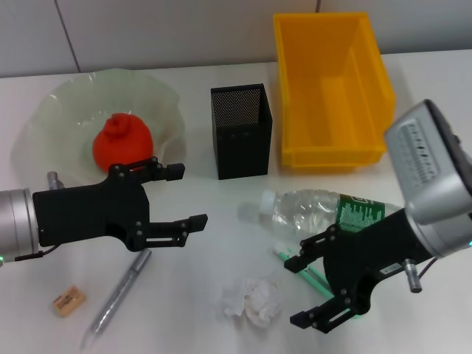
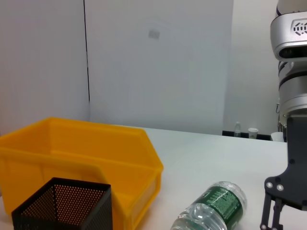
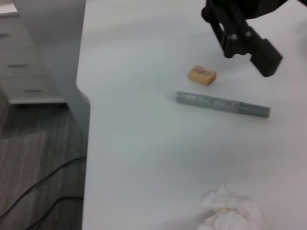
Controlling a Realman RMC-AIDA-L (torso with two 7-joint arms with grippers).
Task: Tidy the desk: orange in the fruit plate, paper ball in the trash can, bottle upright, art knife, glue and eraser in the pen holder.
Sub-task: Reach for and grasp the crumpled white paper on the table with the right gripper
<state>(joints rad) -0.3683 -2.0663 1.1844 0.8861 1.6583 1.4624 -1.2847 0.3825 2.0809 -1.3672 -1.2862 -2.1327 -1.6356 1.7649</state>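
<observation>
Bright, even overhead light; soft short shadows under objects on the white bench (image 1: 206, 214). Mild glare on the bottle (image 1: 324, 210). Right wrist view slightly soft, the paper ball (image 3: 230, 213) blurred.

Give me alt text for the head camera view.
Two open black tools, left tool and right tool, hover over a white desk above a lying bottle, paper ball, eraser and art knife.
</observation>
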